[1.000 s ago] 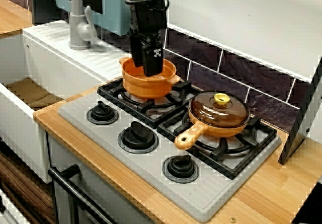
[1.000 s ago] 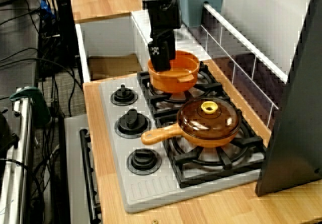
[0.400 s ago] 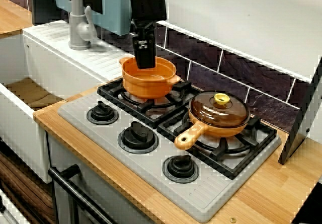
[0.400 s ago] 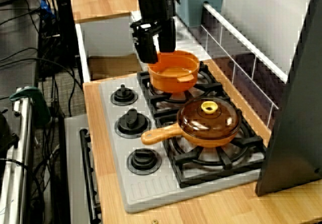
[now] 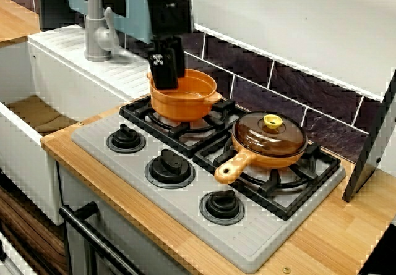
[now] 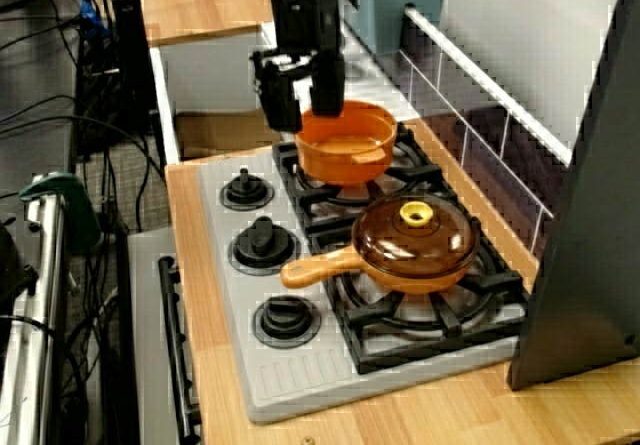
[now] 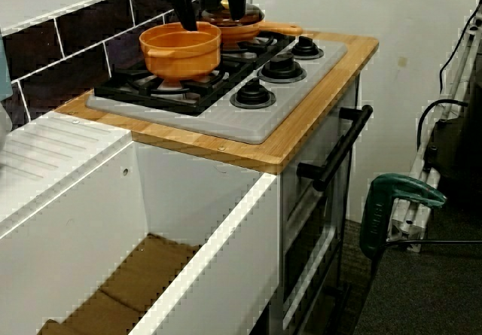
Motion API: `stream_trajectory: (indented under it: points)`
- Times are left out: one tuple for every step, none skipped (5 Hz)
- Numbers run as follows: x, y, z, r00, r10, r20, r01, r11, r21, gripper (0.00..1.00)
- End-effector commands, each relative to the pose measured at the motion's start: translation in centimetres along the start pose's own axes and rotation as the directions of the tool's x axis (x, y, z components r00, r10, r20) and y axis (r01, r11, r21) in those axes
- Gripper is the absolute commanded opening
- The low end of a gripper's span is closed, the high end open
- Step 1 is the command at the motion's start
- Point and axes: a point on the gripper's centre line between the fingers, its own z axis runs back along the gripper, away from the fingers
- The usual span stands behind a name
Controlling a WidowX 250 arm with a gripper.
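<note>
Front view of the stove: a grey hob (image 5: 260,244) with black grates (image 5: 281,191) lies in the wooden counter (image 5: 328,241). A white sink (image 5: 21,157) is at the hob's 9 o'clock, with a grey faucet (image 5: 96,31) behind it.

Two vessels stand on the hob. The larger one is an orange pan (image 5: 272,159) at the hob's 3 o'clock. It is closed by a brown see-through lid (image 5: 272,136) with a yellow knob, and what it holds I cannot tell. The smaller one is an orange pot (image 5: 182,99) on the burner at 11 o'clock, and its inside looks empty.

The black gripper (image 6: 304,100) hangs at the 10 o'clock edge of the pot. In the view from the side its two fingers (image 6: 283,105) stand well apart with only air between them, so it is wide open and has hold of nothing. One finger is outside the pot's wall and the other is above the rim. Whether either touches the pot I cannot tell.

As to progress, I judge that no grasp is made. The pot rests flat on its grate and is not lifted, and the pan is covered. Three black knobs (image 5: 169,167) line the hob's front edge at 7 o'clock.
</note>
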Motion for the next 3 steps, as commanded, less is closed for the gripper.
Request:
stream_trajectory:
  points:
    - [1.6, -0.8, 1.3, 1.000, -0.016, -0.011, 0.017, 0.999, 0.037, 1.00]
    - [3.1, -1.0, 2.2, 0.993, 0.112, 0.033, -0.114, 0.989, 0.097, 1.00]
    - [5.1, -1.6, 3.5, 0.978, 0.201, 0.055, -0.207, 0.965, 0.158, 1.00]
